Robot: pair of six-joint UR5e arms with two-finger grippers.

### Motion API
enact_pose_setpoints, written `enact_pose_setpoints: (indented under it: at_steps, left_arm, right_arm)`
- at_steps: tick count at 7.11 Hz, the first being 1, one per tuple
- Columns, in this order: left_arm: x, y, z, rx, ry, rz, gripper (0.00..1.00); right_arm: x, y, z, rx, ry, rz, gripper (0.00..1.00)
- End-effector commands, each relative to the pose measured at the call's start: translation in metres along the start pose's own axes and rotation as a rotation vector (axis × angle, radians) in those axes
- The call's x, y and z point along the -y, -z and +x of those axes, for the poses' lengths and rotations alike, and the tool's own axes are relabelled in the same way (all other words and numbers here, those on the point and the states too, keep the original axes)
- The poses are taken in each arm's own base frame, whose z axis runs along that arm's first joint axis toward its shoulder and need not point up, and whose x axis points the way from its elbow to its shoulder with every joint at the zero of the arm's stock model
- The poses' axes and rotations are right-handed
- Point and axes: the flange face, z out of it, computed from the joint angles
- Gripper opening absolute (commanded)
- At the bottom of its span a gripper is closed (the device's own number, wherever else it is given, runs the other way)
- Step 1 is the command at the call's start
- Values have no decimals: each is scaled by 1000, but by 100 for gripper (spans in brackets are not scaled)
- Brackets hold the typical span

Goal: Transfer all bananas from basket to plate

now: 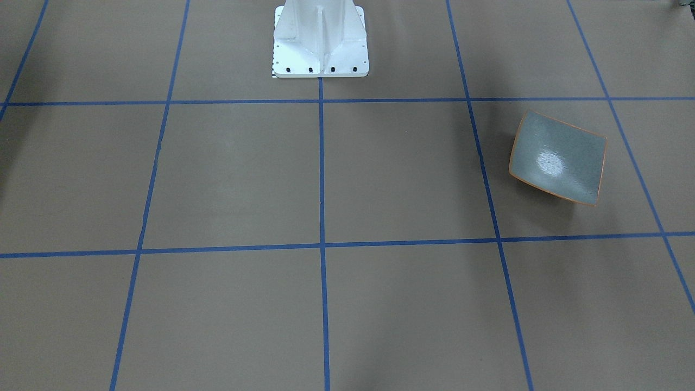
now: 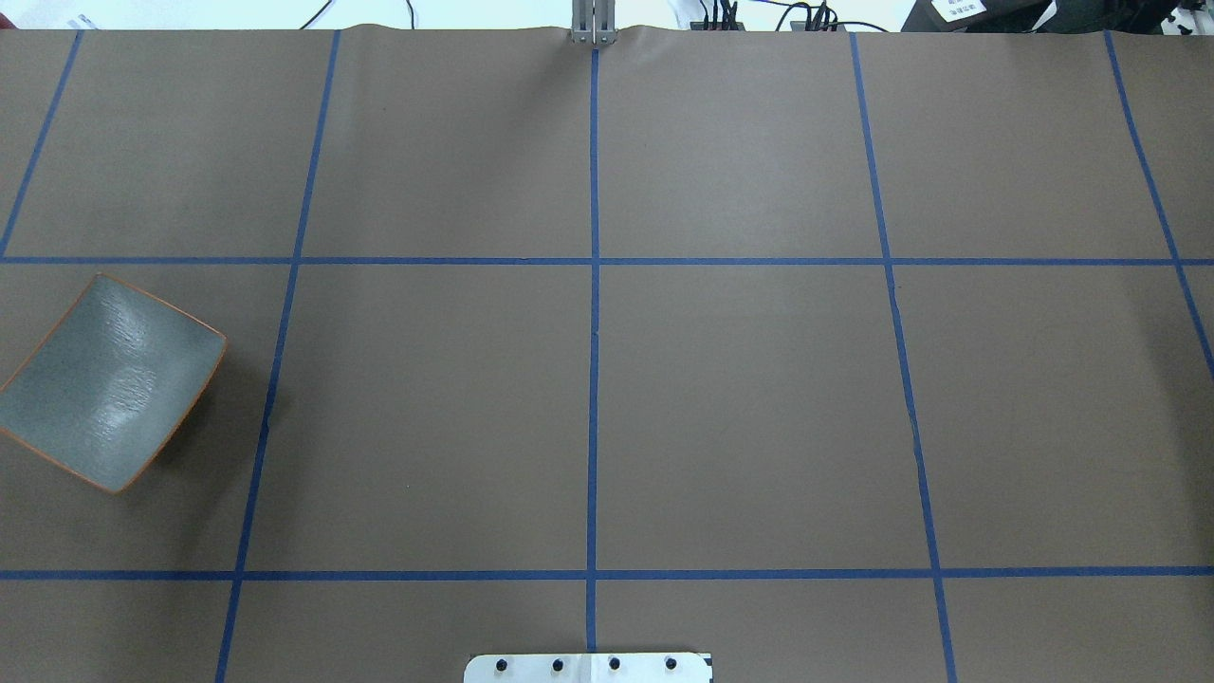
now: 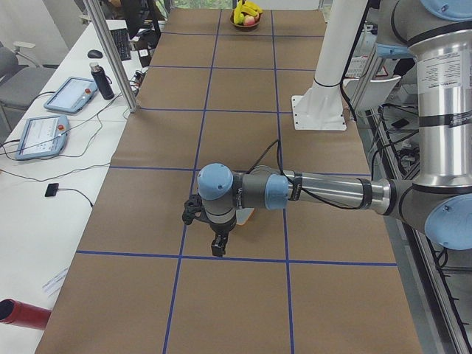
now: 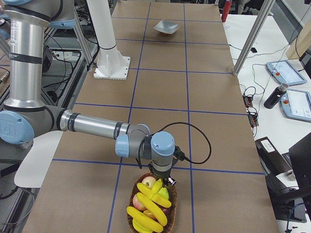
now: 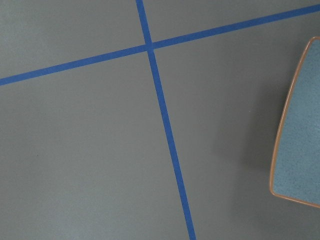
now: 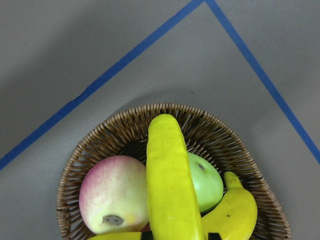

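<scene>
Several yellow bananas [image 4: 151,200] lie in a round wicker basket [image 4: 171,194] at the near end of the table in the exterior right view. The right wrist view looks down on one long banana [image 6: 170,180] and a second banana [image 6: 232,212] in the basket [image 6: 125,125]. My right gripper [image 4: 168,181] hangs just above the basket's far rim; it is partly shut, most likely on a banana. The grey-green plate [image 2: 109,379] with an orange rim is empty; it also shows in the front-facing view [image 1: 559,157]. My left gripper [image 3: 218,248] hangs well above the table near the plate [image 5: 300,135]; I cannot tell if it is open or shut.
A pink apple [image 6: 112,195] and a green apple [image 6: 207,182] share the basket. The white robot base [image 1: 320,38] stands at the table's middle edge. Blue tape lines grid the brown table. Tablets and a bottle [image 4: 272,95] lie on the side bench.
</scene>
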Motion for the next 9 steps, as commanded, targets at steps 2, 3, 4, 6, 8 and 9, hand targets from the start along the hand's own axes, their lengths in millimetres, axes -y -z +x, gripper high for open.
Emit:
enact_pose_setpoints:
  at_steps: [2, 3, 4, 6, 8, 9]
  left_arm:
    - [5, 7, 6, 4, -22, 22, 100]
    - [9, 10, 8, 8, -42, 41, 100]
    - [18, 19, 16, 15, -69, 71, 100]
    - [86, 69, 57, 58, -270, 264, 100]
    - [120, 88, 94, 33, -267, 375, 100]
    - [133, 84, 125, -26, -157, 409, 100]
  right_arm:
    - [55, 59, -1, -22, -208, 98, 0]
    - [69, 70, -6, 18, -288, 162, 0]
    - [84, 86, -10, 23, -336, 202, 0]
    - [155, 119, -35, 79, -400, 276, 0]
    - [243, 139, -82, 126, -491, 314, 0]
    - [286, 153, -104, 159, -554, 358, 0]
